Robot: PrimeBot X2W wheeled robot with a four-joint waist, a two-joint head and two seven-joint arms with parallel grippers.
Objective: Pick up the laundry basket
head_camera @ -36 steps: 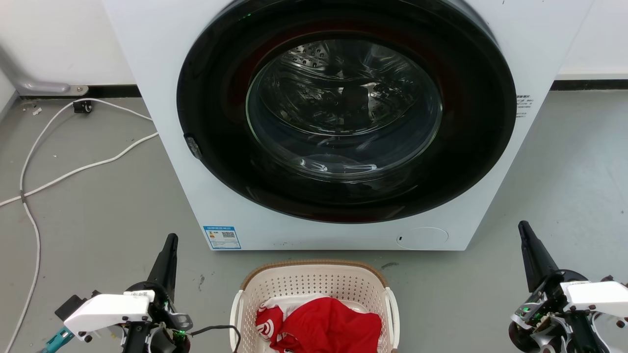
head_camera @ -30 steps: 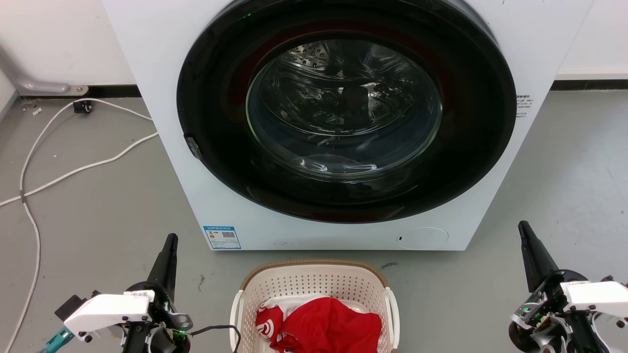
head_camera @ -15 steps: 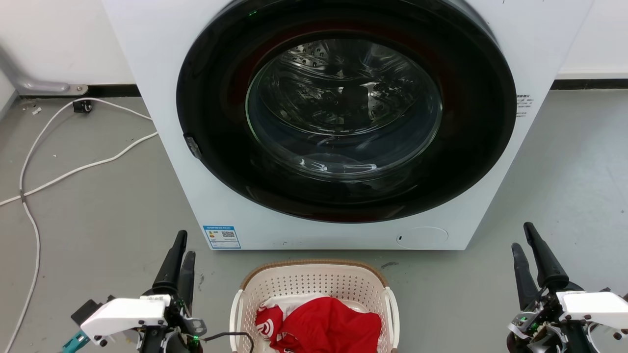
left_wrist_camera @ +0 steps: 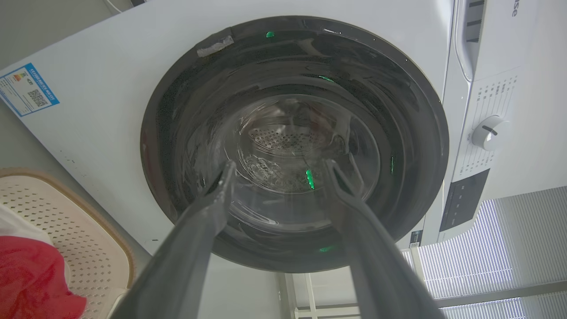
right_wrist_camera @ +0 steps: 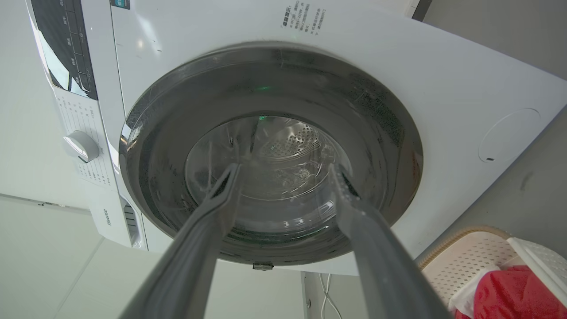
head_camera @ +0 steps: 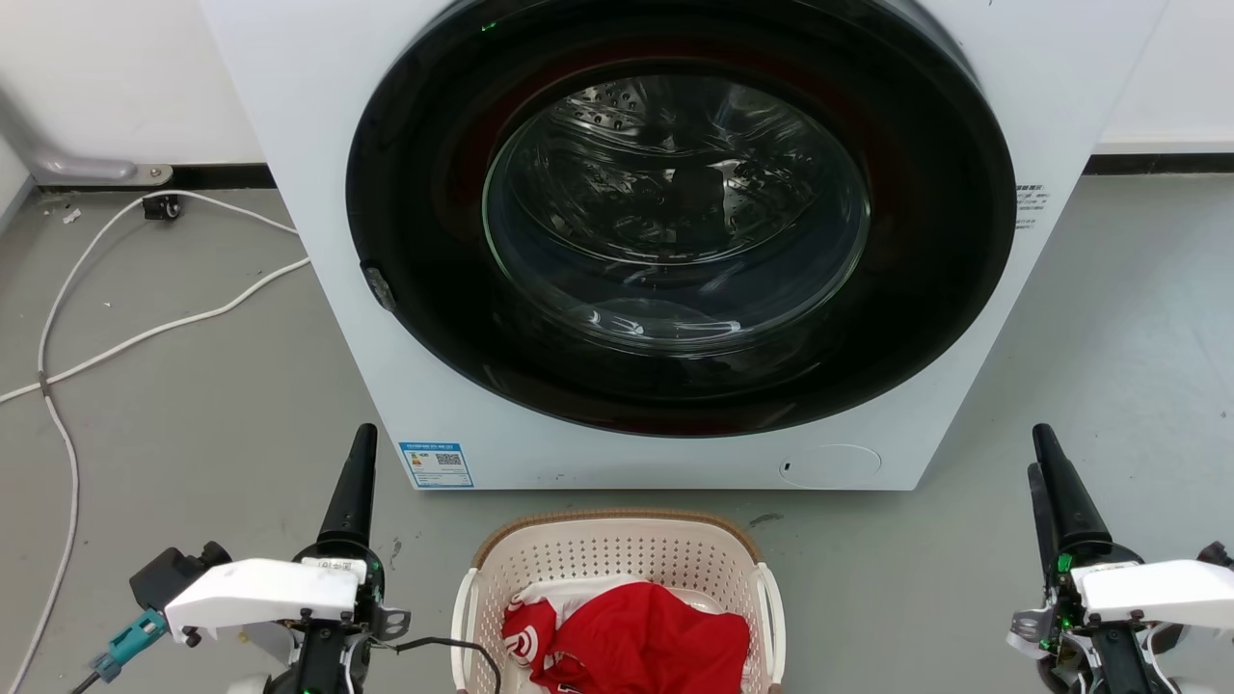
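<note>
Bare grey floor (head_camera: 868, 578) lies open either side of the laundry basket (head_camera: 617, 554) at bottom centre. The washing machine (head_camera: 318, 145) stands close behind its far rim, leaving only a narrow strip there. White cable (head_camera: 145, 335) trails over the floor at left.

The laundry basket (head_camera: 617, 564), cream and perforated with a brown rim, sits upright on the floor; red cloth inside.

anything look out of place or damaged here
Nothing serious. The laundry basket sits upright before the washing machine, with a red garment inside. Only a white cable trails loose over the floor at left.
</note>
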